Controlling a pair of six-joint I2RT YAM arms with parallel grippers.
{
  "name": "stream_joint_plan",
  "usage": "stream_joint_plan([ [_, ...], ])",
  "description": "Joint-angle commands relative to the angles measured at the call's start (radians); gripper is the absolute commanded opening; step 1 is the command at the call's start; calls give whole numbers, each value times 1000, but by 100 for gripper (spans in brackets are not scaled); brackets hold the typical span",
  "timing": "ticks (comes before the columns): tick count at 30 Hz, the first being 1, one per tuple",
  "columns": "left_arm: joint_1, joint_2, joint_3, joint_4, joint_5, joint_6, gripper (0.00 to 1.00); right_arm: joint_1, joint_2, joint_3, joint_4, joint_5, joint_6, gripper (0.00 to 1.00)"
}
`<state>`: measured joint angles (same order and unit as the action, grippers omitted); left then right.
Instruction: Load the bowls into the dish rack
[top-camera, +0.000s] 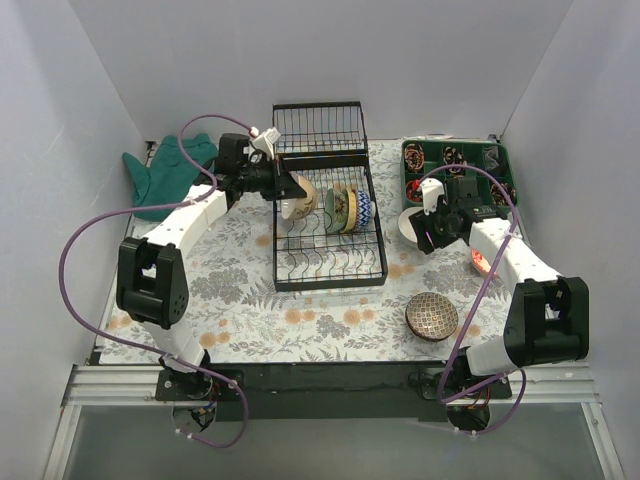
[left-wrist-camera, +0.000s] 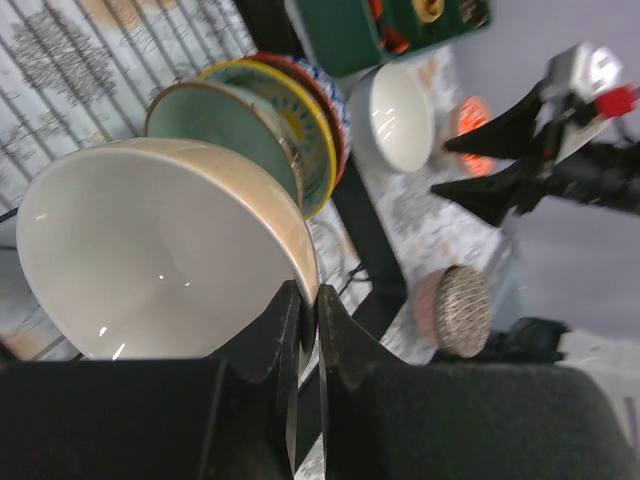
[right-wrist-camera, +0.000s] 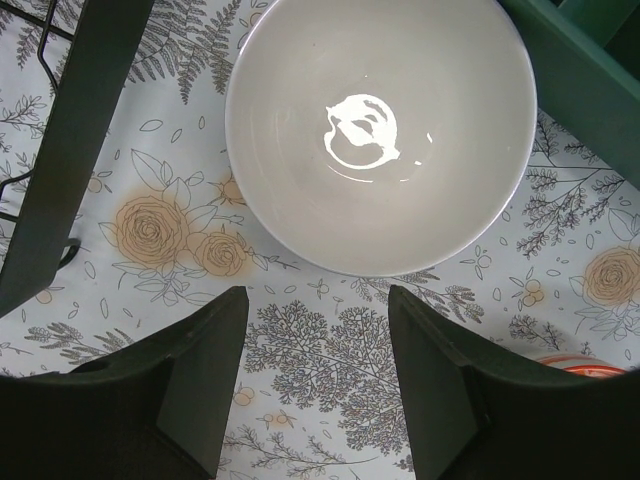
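The black wire dish rack (top-camera: 330, 262) stands mid-table with pale green, yellow-flowered and blue-patterned bowls (top-camera: 348, 210) on edge between its tines. My left gripper (top-camera: 291, 192) is shut on the rim of a pinkish bowl (top-camera: 303, 198), white inside (left-wrist-camera: 160, 260), held over the rack's left side beside the pale green bowl (left-wrist-camera: 225, 120). My right gripper (right-wrist-camera: 318, 340) is open and empty above the table, just short of a white bowl (right-wrist-camera: 380, 130) that sits upright right of the rack (top-camera: 410, 225). A dark brown patterned bowl (top-camera: 432, 317) stands upright at the front right. A red-orange bowl (top-camera: 483, 263) is partly hidden under my right arm.
A green compartment tray (top-camera: 497, 158) with small items stands at the back right, close behind the white bowl. The rack's hinged grid panel (top-camera: 319, 128) stands open at the back. A teal glove (top-camera: 160, 172) lies at the back left. Grey walls enclose the table.
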<state>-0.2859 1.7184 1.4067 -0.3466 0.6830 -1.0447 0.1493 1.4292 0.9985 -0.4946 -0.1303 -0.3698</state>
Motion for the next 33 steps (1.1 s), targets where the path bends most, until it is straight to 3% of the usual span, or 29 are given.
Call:
stream_joint_plan([
  [1, 42, 12, -61, 340, 234, -332, 0, 3, -24, -17, 18, 9, -8, 67],
  [2, 50, 24, -75, 453, 259, -430, 0, 1, -27, -23, 19, 12, -9, 67],
  [7, 53, 98, -155, 688, 331, -595, 0, 1, -24, -26, 8, 23, -12, 66],
  [33, 53, 323, -239, 1224, 335, -1054, 0, 4, 128, 104, -48, 44, -12, 67],
])
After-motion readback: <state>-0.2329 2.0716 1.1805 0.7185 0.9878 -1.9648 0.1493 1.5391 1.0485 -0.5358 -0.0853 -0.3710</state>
